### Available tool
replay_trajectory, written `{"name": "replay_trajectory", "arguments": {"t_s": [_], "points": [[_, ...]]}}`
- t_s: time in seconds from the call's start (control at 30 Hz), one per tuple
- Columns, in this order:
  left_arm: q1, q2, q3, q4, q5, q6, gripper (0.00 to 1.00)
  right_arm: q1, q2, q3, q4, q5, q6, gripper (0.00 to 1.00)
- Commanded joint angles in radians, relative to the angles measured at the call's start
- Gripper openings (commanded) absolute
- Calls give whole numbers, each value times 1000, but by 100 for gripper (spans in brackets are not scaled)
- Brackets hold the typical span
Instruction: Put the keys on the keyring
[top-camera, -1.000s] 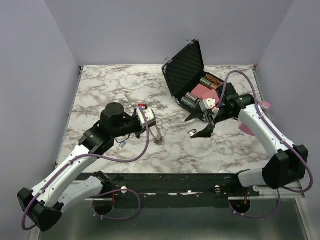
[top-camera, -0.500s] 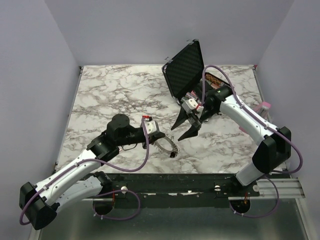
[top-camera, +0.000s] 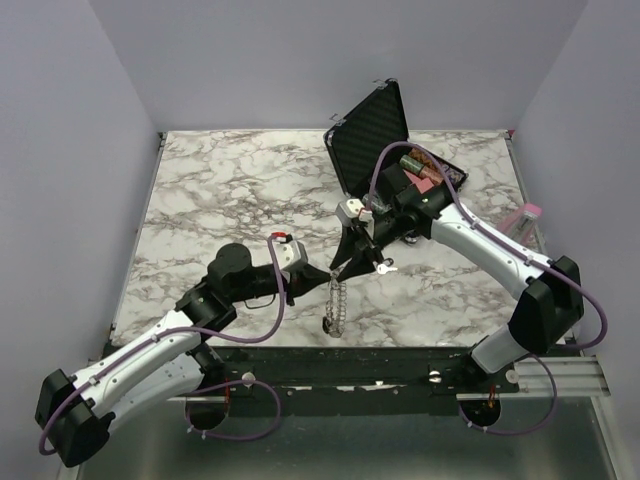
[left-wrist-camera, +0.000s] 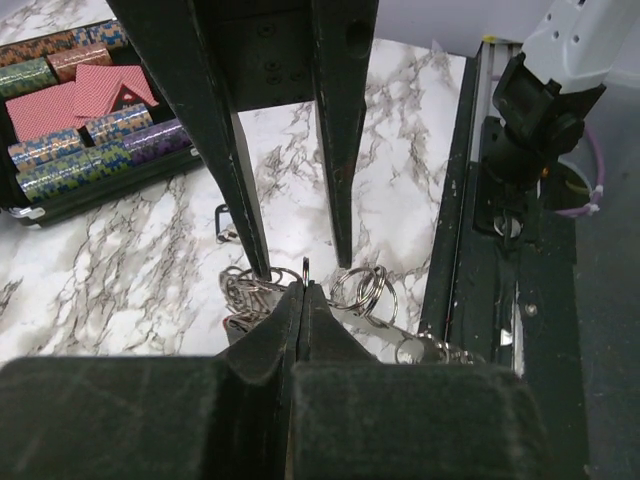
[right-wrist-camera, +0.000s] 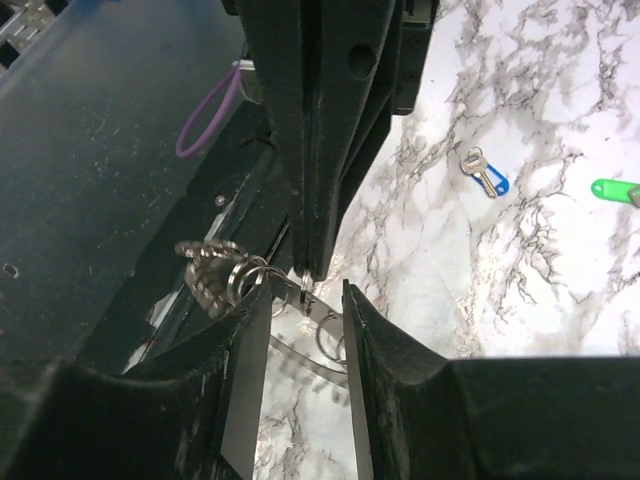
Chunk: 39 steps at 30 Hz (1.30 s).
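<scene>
The keyring is a silver link chain (top-camera: 335, 305) with small split rings. It hangs from my left gripper (top-camera: 322, 272), which is shut on one thin ring (left-wrist-camera: 303, 266). The bunched chain (left-wrist-camera: 245, 292) and loose rings (left-wrist-camera: 365, 290) show beyond my left gripper (left-wrist-camera: 302, 285). My right gripper (top-camera: 347, 268) is open, its jaws on either side of the left gripper's tip and the ring (right-wrist-camera: 305, 292), holding nothing. The chain cluster (right-wrist-camera: 215, 272) lies by the left finger of my right gripper (right-wrist-camera: 300, 290). A small silver key (top-camera: 385, 267) lies on the table just right of my right gripper.
An open black case (top-camera: 372, 135) with poker chips and cards (left-wrist-camera: 80, 110) stands at the back right. A blue-tagged piece (right-wrist-camera: 485, 175) and a green tag (right-wrist-camera: 615, 190) lie on the marble. The black front rail (left-wrist-camera: 490, 250) runs close below the grippers.
My left gripper has lowered the hanging chain a little and carried it right. My right gripper has moved left to meet it.
</scene>
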Motion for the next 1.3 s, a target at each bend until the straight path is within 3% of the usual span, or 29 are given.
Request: {"name": "replay_trajectory", "arguments": {"t_s": [0.0, 0.47, 0.8, 1.03, 1.17, 1.27], "points": [[-7, -39, -31, 138, -34, -107, 0, 5, -39, -20, 106, 43, 104, 41], [-7, -76, -115, 260, -90, -219, 0, 13, -51, -55, 154, 25, 140, 31], [-7, -60, -118, 290, -107, -247, 0, 24, -48, -76, 189, 57, 174, 29], [-7, -74, -133, 290, -136, -256, 0, 25, -51, -73, 181, 51, 168, 16], [-7, -79, -146, 295, -150, -262, 0, 25, -54, -67, 175, 46, 168, 3], [-5, -77, -158, 309, -154, -268, 0, 24, -54, -53, 151, 55, 171, 1]]}}
